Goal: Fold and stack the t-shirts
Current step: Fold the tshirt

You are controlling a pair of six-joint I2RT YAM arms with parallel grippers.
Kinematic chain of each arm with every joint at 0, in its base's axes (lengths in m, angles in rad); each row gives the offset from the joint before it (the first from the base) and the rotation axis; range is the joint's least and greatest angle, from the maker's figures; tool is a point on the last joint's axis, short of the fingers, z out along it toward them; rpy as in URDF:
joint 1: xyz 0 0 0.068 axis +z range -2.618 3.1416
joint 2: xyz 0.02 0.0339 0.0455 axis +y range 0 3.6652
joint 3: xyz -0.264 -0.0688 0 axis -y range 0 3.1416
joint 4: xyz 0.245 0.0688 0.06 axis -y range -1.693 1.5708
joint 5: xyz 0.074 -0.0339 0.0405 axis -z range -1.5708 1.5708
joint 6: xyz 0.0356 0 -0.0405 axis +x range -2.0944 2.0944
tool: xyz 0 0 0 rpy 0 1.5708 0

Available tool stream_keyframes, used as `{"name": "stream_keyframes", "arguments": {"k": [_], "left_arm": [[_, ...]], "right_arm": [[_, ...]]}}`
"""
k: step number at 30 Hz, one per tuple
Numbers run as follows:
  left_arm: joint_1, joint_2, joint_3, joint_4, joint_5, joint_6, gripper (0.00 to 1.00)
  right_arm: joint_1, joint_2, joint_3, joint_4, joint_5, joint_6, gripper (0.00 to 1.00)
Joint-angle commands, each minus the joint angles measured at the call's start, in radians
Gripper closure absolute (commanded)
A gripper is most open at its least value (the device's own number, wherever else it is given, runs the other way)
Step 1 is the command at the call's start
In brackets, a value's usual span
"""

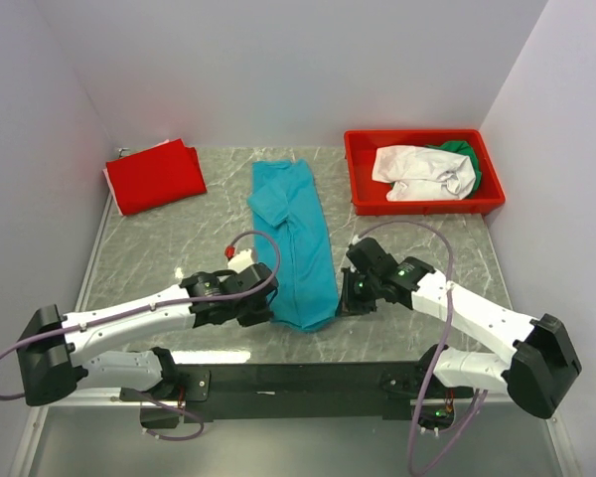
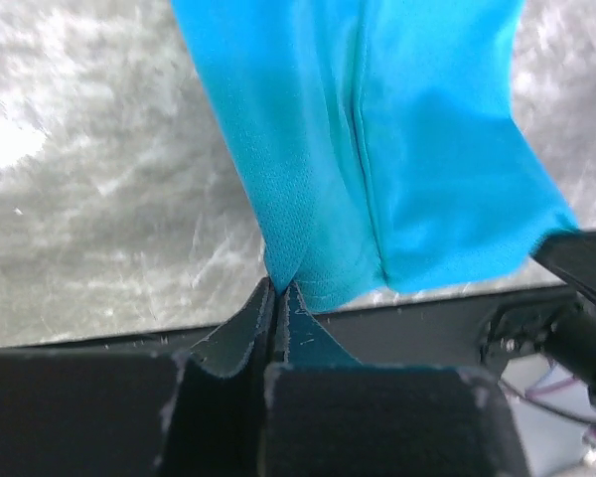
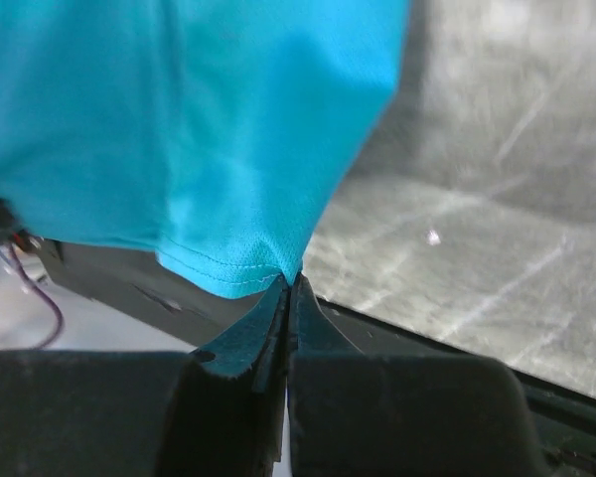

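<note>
On the desk [image 1: 179, 248], red shirt [image 1: 155, 175] folded; teal shirt [image 1: 296, 243] mid-fold, both jaws clenched on its corners; white shirt [image 1: 417, 171], green shirt [image 1: 462, 151] in bin [image 1: 422, 206].

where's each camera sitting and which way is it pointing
Top external: above and behind the bases, looking down at the table and teal t-shirt; left arm and right arm show.
Left wrist: on the left arm, looking along its shut jaws at the shirt's near left corner.
Right wrist: on the right arm, shut jaws on the near right corner.
Shared: all see the teal t-shirt.
</note>
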Motion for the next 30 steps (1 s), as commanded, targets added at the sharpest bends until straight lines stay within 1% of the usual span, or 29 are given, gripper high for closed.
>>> {"name": "stream_keyframes", "arguments": {"k": [1, 3, 4, 6, 8, 10, 11, 14, 17, 19, 22, 30], "left_arm": [[0.032, 0.028, 0.035, 0.04, -0.049, 0.023, 0.99], [0.07, 0.057, 0.054, 0.041, -0.069, 0.049, 0.99], [0.087, 0.063, 0.058, 0.047, -0.07, 0.087, 0.99], [0.153, 0.076, 0.069, 0.093, -0.058, 0.13, 0.99], [0.218, 0.092, 0.08, 0.122, -0.041, 0.182, 0.99], [0.262, 0.111, 0.089, 0.158, -0.02, 0.231, 0.99], [0.303, 0.135, 0.101, 0.171, -0.008, 0.248, 0.99], [0.363, 0.186, 0.12, 0.236, 0.035, 0.316, 0.99], [0.409, 0.25, 0.153, 0.265, 0.06, 0.365, 0.99], [0.435, 0.28, 0.17, 0.273, 0.063, 0.399, 0.99], [0.504, 0.324, 0.193, 0.303, 0.089, 0.443, 0.99], [0.604, 0.485, 0.322, 0.356, 0.176, 0.532, 0.99]], "right_arm": [[0.007, 0.036, 0.093, -0.012, 0.082, 0.01, 1.0], [0.002, 0.069, 0.118, 0.0, 0.118, 0.012, 1.0], [-0.002, 0.082, 0.141, 0.008, 0.122, 0.013, 1.0], [-0.012, 0.127, 0.164, 0.034, 0.133, 0.01, 1.0], [-0.025, 0.164, 0.211, 0.051, 0.142, 0.004, 1.0], [-0.036, 0.223, 0.265, 0.057, 0.151, -0.01, 1.0], [-0.042, 0.243, 0.285, 0.06, 0.156, -0.016, 1.0], [-0.07, 0.325, 0.36, 0.068, 0.158, -0.045, 1.0], [-0.099, 0.43, 0.435, 0.069, 0.154, -0.069, 1.0], [-0.119, 0.471, 0.491, 0.065, 0.159, -0.083, 1.0], [-0.146, 0.542, 0.55, 0.063, 0.15, -0.099, 1.0], [-0.197, 0.703, 0.713, 0.039, 0.142, -0.131, 1.0]]}}
